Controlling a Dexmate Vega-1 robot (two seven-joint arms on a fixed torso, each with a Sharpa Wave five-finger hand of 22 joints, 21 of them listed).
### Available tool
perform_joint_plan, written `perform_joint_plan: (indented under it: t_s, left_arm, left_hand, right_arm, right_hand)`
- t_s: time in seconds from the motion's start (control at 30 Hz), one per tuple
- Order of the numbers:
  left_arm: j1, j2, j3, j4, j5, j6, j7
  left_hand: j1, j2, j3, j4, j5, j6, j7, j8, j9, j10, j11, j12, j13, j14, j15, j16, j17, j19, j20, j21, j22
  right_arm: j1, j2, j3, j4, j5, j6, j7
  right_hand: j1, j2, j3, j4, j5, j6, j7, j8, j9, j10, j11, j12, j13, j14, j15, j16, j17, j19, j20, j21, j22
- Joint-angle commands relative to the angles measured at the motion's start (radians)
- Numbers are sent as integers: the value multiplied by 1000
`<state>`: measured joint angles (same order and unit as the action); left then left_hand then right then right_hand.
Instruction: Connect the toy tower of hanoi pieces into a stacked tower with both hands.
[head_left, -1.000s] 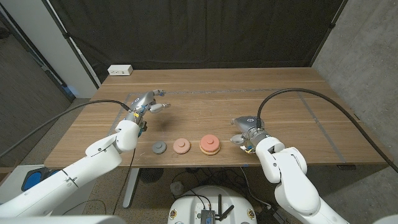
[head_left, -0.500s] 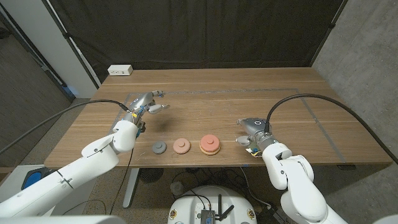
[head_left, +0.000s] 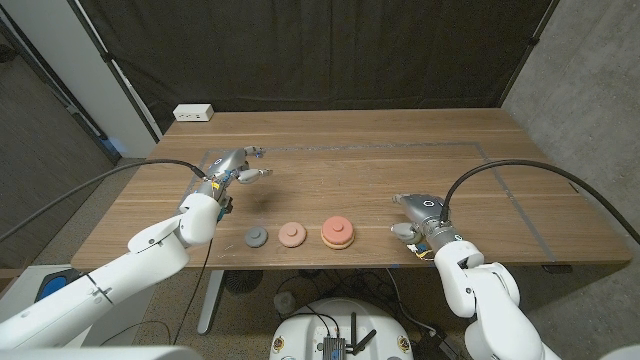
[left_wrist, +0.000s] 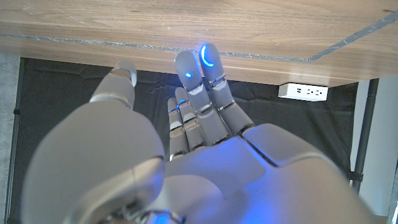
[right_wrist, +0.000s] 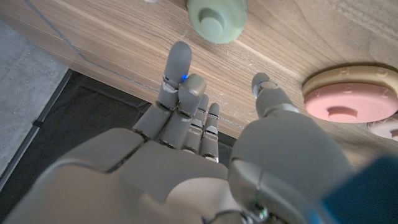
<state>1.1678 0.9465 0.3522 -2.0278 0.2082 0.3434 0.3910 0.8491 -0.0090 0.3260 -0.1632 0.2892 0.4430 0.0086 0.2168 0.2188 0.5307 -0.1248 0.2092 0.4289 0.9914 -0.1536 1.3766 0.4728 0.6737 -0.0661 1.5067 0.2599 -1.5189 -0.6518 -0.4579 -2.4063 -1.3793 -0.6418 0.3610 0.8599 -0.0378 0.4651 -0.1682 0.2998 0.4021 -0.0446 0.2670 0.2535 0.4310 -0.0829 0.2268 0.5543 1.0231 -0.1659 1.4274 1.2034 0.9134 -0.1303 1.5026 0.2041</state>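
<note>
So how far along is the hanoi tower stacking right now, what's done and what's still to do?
Barely started. Done: at most the orange-and-pink piece, which looks like two discs already stacked. In hand: nothing; the left hand hovers open behind the row and the right hand sits open to the side. Left: the grey piece and the pink piece lie separately on the table and need stacking.

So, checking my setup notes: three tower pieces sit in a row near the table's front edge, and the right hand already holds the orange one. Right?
Not quite. In the head view the right hand holds nothing; the orange piece sits on the table beside the pink piece and grey piece.
</note>
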Motion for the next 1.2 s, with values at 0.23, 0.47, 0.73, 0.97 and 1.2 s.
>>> perform_joint_plan:
  t_s: [0.23,0.47,0.73,0.97,1.2]
  left_arm:
    - [7,84,4,-98,44,99,-84]
    - [-30,126,28,-116,70,128,-157]
    - [-86,165,62,-109,106,109,-236]
    - [-132,186,88,-101,126,82,-314]
    - [-164,200,103,-89,135,53,-381]
  left_hand:
    - [-3,-7,7,-2,8,-11,5,-9,1,2,-1,-3,3,-4,-66,11,2,-7,-141,14,1]
    - [0,-9,9,-2,9,-10,9,-8,0,-16,12,-11,-2,-11,-66,9,0,-16,-140,14,-5]
    - [1,-9,10,-1,9,-17,8,-10,0,-23,11,-14,-6,-18,-66,4,-5,-21,-139,16,-6]
    - [3,-10,10,-1,10,-23,6,-12,-1,-27,9,-14,-10,-20,-66,5,-4,-24,-139,17,-11]
    - [6,-14,11,-3,10,-31,5,-15,-2,-37,3,-17,-14,-24,-66,5,-5,-28,-139,18,-14]
  right_arm:
    - [-40,-34,-5,2,63,-48,-133]
    - [-38,-38,-20,5,82,-60,-167]
    - [-20,-41,-42,12,80,-79,-173]
    - [-5,-39,-58,17,78,-95,-171]
    - [10,-44,-69,22,79,-101,-168]
  right_hand:
    - [14,3,9,1,7,11,-2,8,6,15,-9,4,7,1,-52,-2,6,0,-87,4,0]
    - [15,4,11,3,7,14,-3,10,8,23,-10,6,10,6,-52,1,11,1,-86,6,1]
    - [13,7,13,5,8,16,-2,10,8,28,-11,6,14,5,-52,-2,10,0,-86,7,-1]
    - [12,7,14,6,8,16,-1,9,9,32,-11,7,16,7,-52,-1,11,1,-86,7,-1]
    - [11,8,15,7,9,16,-1,9,9,38,-10,8,18,8,-52,-2,11,1,-86,8,-2]
